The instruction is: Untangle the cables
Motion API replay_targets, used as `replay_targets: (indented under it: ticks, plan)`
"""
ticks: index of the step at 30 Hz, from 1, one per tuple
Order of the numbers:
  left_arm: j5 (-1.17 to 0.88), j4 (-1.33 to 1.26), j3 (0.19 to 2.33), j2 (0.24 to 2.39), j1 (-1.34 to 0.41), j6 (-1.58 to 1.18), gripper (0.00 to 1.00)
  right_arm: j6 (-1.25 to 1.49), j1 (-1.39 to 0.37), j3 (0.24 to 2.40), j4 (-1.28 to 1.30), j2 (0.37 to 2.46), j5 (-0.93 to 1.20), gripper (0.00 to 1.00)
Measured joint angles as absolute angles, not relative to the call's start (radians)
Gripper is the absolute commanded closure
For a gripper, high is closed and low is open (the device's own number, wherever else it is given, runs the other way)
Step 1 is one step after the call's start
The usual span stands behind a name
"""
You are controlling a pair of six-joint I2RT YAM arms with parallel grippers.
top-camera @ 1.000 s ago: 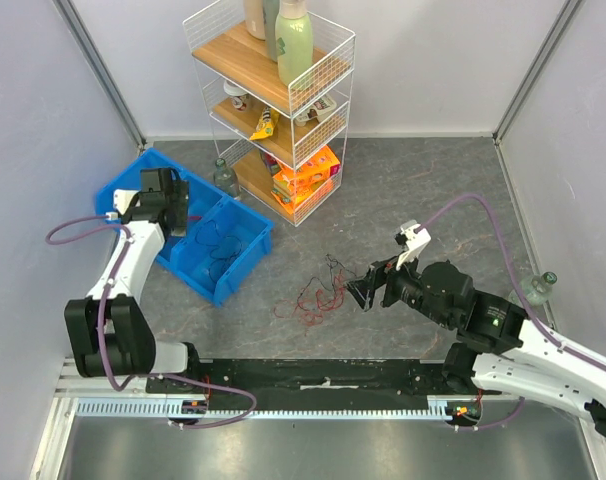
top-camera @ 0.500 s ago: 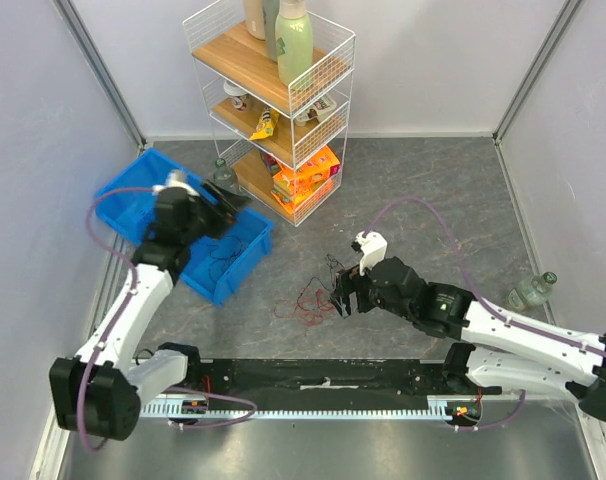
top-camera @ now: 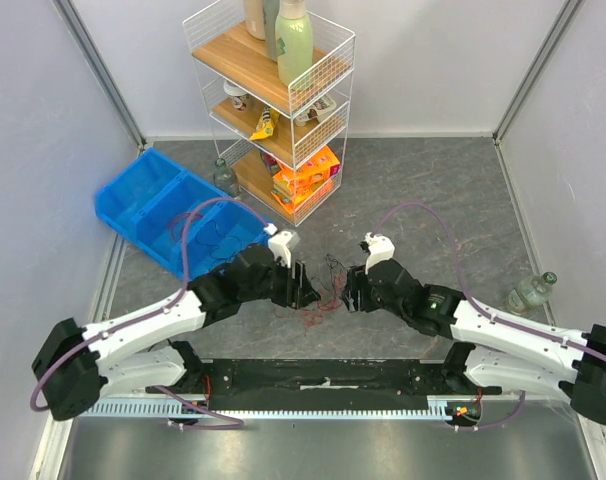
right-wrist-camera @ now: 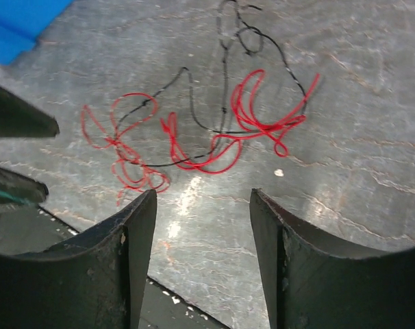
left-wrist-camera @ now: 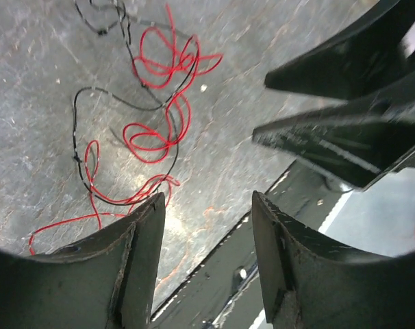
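The cables [top-camera: 325, 291] are a small tangle of thin red and black wires lying on the grey table between my two grippers. My left gripper [top-camera: 301, 285] is open and empty just left of the tangle. My right gripper [top-camera: 349, 291] is open and empty just right of it. In the left wrist view the cables [left-wrist-camera: 153, 130] lie beyond my open left gripper [left-wrist-camera: 207, 200], and the right gripper's fingers [left-wrist-camera: 344, 130] show at the upper right. In the right wrist view the cables [right-wrist-camera: 214, 137] lie ahead of my open right gripper [right-wrist-camera: 203, 195].
A blue divided bin [top-camera: 173, 215] stands at the left. A white wire shelf [top-camera: 283, 110] with bottles and packets stands behind the tangle. A small bottle [top-camera: 528, 293] lies at the right wall. A black rail [top-camera: 323, 375] runs along the table's near edge.
My left arm has swung from above the blue bin down to the left side of the cables. My right gripper has moved lower, close to the tangle.
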State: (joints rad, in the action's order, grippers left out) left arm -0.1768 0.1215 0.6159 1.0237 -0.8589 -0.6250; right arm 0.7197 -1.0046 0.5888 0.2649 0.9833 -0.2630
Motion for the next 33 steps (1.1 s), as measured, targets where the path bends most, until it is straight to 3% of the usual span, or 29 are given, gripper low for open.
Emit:
replay_targets:
  ticks: [3, 4, 8, 14, 23, 33]
  plan:
    - [-0.155, 0.127, 0.616, 1.108, -0.902, -0.585, 0.57, 0.730, -0.969, 0.570, 0.264, 1.000, -0.247, 0.44]
    - [-0.150, 0.129, 0.616, 1.129, -0.909, -0.577, 0.58, 0.732, -0.960, 0.569, 0.263, 1.013, -0.237, 0.47]
    - [-0.105, 0.156, 0.632, 1.203, -0.923, -0.535, 0.55, 0.738, -0.954, 0.566, 0.233, 1.071, -0.179, 0.48]
    - [-0.049, 0.186, 0.652, 1.219, -0.922, -0.525, 0.44, 0.764, -0.954, 0.528, 0.148, 1.104, -0.098, 0.48]
    - [-0.039, 0.186, 0.662, 1.287, -0.923, -0.524, 0.44, 0.809, -0.954, 0.496, 0.028, 1.178, -0.021, 0.46]
    - [-0.063, 0.183, 0.662, 1.316, -0.923, -0.516, 0.81, 0.827, -0.953, 0.488, -0.017, 1.178, -0.014, 0.44]
